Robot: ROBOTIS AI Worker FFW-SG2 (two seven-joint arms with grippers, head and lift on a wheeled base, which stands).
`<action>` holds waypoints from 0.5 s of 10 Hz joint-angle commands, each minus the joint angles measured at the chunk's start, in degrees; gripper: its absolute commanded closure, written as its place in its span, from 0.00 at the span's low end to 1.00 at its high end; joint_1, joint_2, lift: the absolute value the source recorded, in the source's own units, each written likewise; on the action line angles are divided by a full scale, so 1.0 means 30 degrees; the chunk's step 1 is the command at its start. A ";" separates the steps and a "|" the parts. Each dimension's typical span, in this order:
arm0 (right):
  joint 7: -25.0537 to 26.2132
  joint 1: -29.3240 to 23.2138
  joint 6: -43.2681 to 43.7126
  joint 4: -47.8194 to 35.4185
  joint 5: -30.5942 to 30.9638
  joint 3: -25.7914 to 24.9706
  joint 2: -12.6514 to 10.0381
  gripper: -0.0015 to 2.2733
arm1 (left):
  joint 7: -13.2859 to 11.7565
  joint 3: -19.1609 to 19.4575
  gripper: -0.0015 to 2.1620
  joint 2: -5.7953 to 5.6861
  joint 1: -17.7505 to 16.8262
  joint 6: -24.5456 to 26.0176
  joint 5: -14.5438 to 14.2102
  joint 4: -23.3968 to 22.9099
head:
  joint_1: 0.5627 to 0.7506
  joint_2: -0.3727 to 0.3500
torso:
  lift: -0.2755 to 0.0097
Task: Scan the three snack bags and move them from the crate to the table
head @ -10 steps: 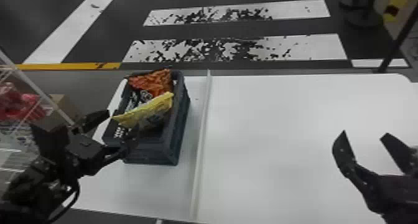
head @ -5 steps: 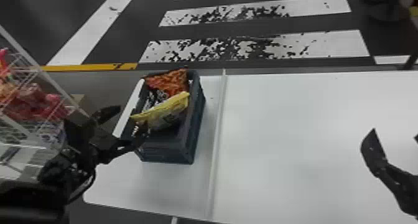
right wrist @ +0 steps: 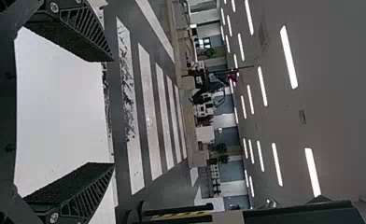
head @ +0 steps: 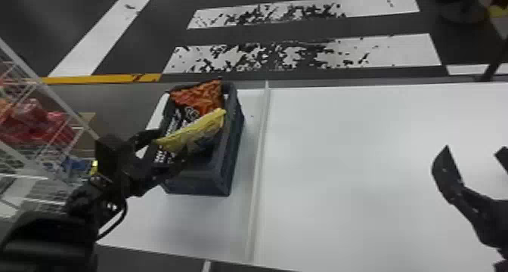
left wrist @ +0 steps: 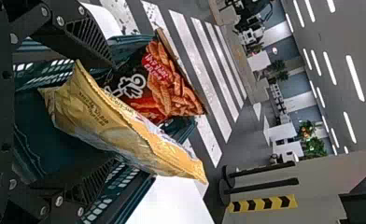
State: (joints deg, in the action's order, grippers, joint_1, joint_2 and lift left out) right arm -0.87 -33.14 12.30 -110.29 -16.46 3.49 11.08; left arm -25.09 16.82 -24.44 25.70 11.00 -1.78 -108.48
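Closing in on the yellow bag (head: 194, 131) is what has just been done by the left gripper (head: 172, 143) in the head view: over the last second its fingertips have been brought from beside the crate (head: 196, 184) to the bag's near end. The orange-and-black bag (head: 202, 95) is seen farther back in the crate, and both bags are still to be moved to the table (head: 359, 158). The right gripper (head: 473, 150) is held parked over the table, its jaws apart.

In the left wrist view, the yellow bag is seen leaning between the left gripper's parted jaws, not clenched. With the approach seemingly almost finished, a squeeze on the bag is probably called for next; its loose film could be crumpled or let slip if only the edge were caught.

In the right wrist view, the right gripper's jaws are seen spread, with nothing grasped
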 commanded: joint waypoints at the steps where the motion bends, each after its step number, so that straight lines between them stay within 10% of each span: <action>1: -0.0033 0.0032 0.0014 0.0026 -0.0255 -0.0139 0.0144 0.04 | -0.0134 -0.0361 0.66 0.0061 -0.0189 0.0597 0.0008 0.0124 | 0.70 0.81 | 0.75; 2: -0.0033 -0.0027 0.0073 0.0026 -0.0313 -0.0227 0.0144 0.04 | -0.0017 -0.0420 0.99 0.0090 -0.0219 0.0715 -0.0021 0.0124 | 0.70 0.79 | 0.75; 5: -0.0092 -0.0027 0.0248 0.0084 -0.0401 -0.0168 0.0144 0.04 | 0.0188 0.0225 0.99 0.0500 0.0426 0.0656 -0.0959 -0.1282 | 0.70 0.78 | 0.75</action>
State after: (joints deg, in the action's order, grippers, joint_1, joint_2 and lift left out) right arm -1.12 -33.22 12.85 -110.12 -17.68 2.87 11.51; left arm -24.62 16.94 -23.18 26.35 12.98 -4.11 -111.26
